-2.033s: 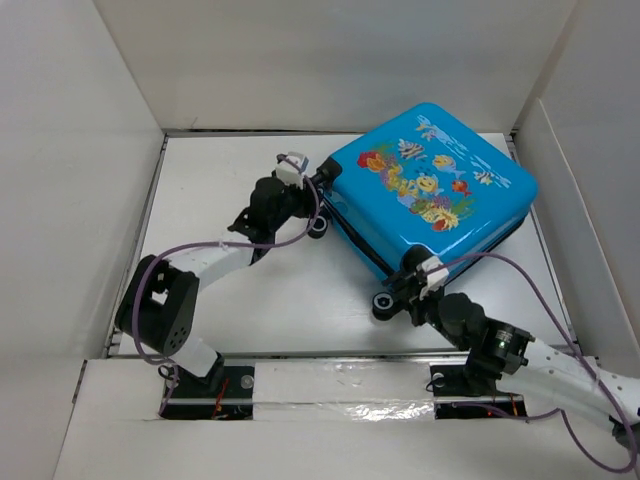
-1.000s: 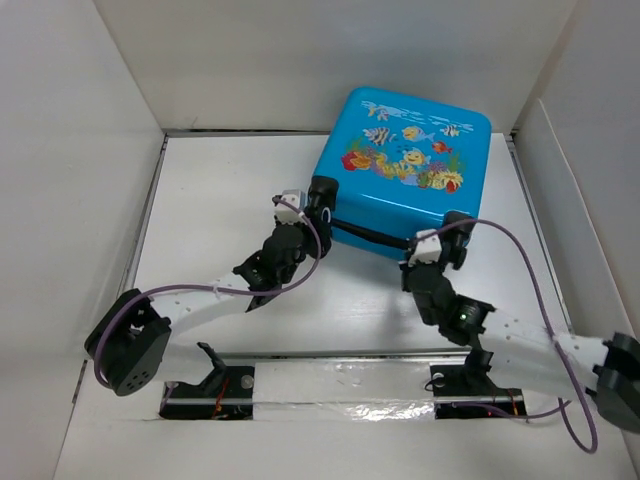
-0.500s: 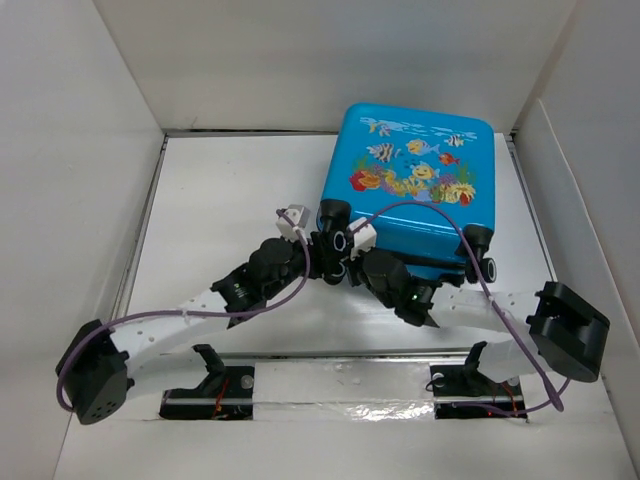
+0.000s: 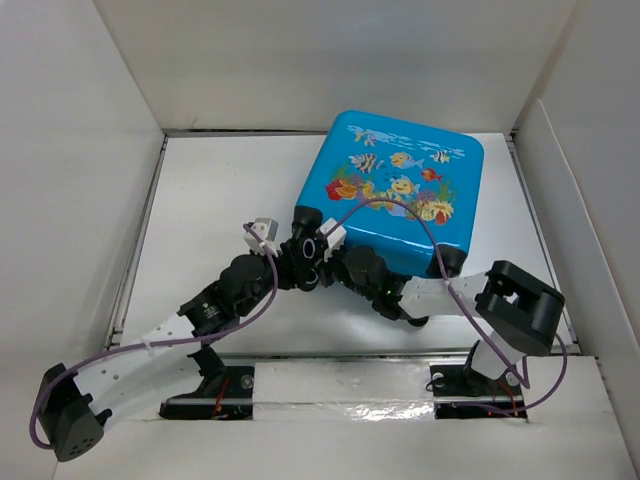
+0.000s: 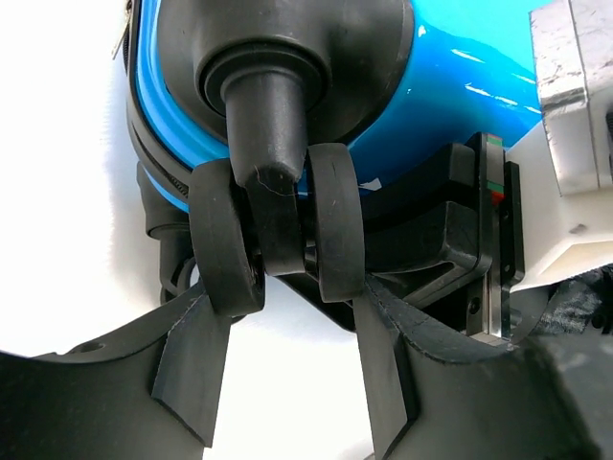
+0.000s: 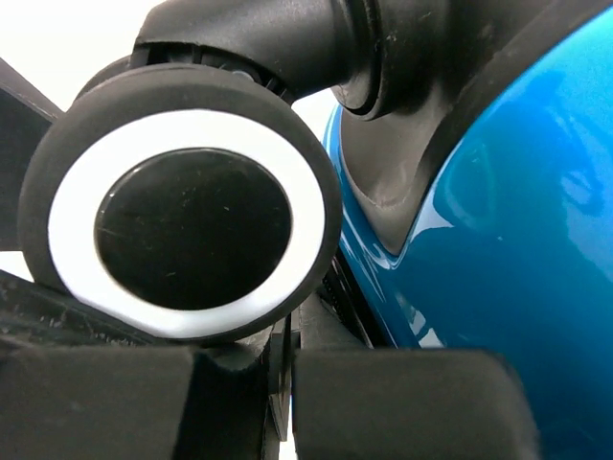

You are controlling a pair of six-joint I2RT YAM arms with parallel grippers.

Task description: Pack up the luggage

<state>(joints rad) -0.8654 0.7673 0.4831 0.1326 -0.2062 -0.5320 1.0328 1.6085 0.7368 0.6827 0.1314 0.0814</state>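
Note:
The luggage (image 4: 400, 195), a bright blue hard-shell case with a fish print, lies shut and flat at the back right of the table. Both grippers meet at its near-left corner wheel (image 4: 308, 272). My left gripper (image 4: 298, 262) reaches in from the left. In the left wrist view its fingers (image 5: 206, 355) clamp the outer sides of the black twin wheel (image 5: 225, 240). My right gripper (image 4: 325, 248) comes from the right, its pads (image 6: 402, 402) pressed together just under the same wheel (image 6: 182, 211), beside the blue shell (image 6: 517, 220).
White walls (image 4: 90, 150) box the table in on the left, back and right. A raised ledge (image 4: 340, 385) runs along the near edge over the arm bases. Purple cables (image 4: 420, 215) loop over the luggage's near side. A second wheel (image 4: 450, 262) sticks out at the near-right corner.
The luggage has slid left and turned a little, its near-left corner now closer to the table's near edge. My right gripper shifted left and my left one toward the near edge, both now at the same corner wheel.

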